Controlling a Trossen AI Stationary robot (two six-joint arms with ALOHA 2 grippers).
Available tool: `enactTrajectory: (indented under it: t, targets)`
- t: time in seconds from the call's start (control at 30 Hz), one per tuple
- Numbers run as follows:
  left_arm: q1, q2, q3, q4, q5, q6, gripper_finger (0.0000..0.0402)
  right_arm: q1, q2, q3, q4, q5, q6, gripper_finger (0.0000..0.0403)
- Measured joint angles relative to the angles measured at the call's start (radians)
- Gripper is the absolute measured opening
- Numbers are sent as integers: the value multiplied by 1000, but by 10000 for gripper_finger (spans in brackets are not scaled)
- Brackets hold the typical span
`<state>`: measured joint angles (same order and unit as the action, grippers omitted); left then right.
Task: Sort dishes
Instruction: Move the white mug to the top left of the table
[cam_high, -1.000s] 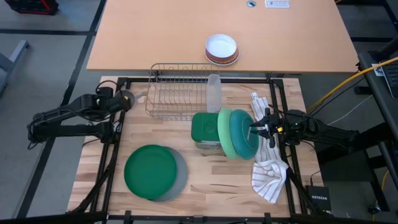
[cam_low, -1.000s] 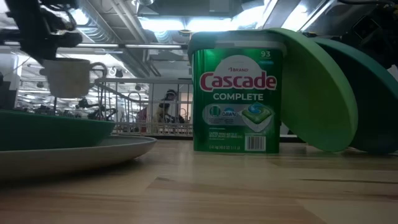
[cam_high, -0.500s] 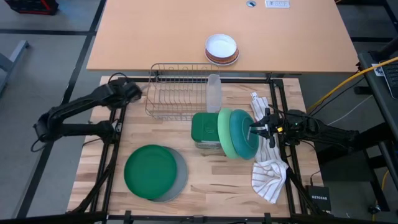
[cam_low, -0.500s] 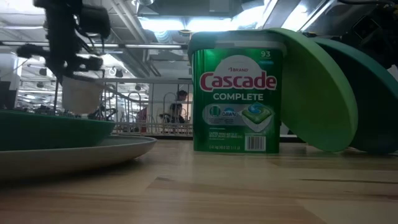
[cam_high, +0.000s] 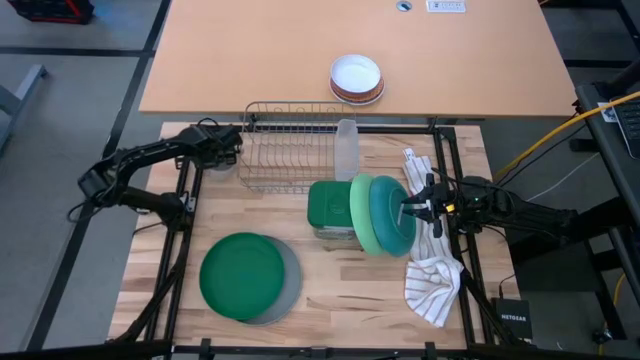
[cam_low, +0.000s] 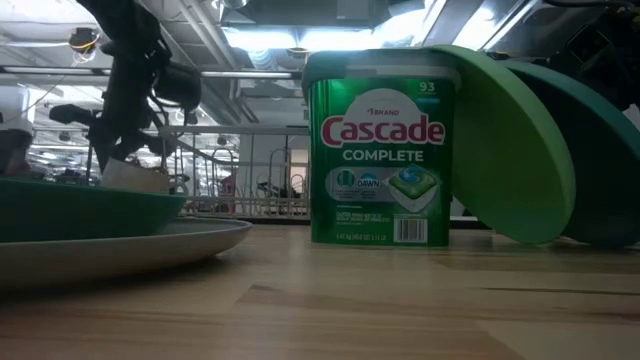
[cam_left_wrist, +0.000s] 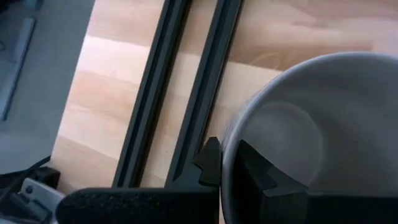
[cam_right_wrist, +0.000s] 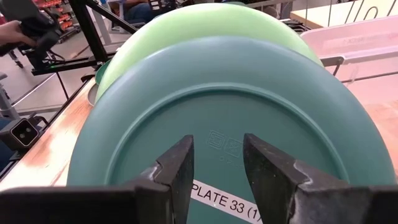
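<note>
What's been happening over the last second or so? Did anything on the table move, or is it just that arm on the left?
Only the left arm moved. Its left gripper, fingers shut on the small grey mug, lowered the mug over the table's left side, next to the wire dish rack. Nothing was let go. The right gripper stayed at the leaning teal plate, and the plates, the detergent tub and the towel are unchanged.

Your left gripper (cam_left_wrist: 227, 165) pinches the grey mug (cam_left_wrist: 311, 137) by its rim, one finger inside, one outside. Dark frame rails (cam_left_wrist: 186, 81) cross the wooden table (cam_left_wrist: 106, 99) toward 12 o'clock.
</note>
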<state>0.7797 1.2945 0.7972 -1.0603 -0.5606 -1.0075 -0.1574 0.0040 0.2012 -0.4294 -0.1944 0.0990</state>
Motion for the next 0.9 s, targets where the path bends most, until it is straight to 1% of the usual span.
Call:
enactTrajectory:
  t: [0.13, 0.4, 0.57, 0.77, 0.9]
  targets:
    - [7, 33, 5, -1, 0, 11, 15, 0, 0, 0, 0, 0, 0, 143]
    - [7, 35, 2, -5, 8, 9, 24, 0, 0, 0, 0, 0, 0, 143]
    - [7, 40, -2, -10, 36, 6, 57, 0, 0, 0, 0, 0, 0, 143]
    - [3, 39, -2, -51, 60, 41, 98, 0, 0, 0, 0, 0, 0, 143]
    - [-5, 39, -2, -86, 72, 42, 113, 0, 0, 0, 0, 0, 0, 143]
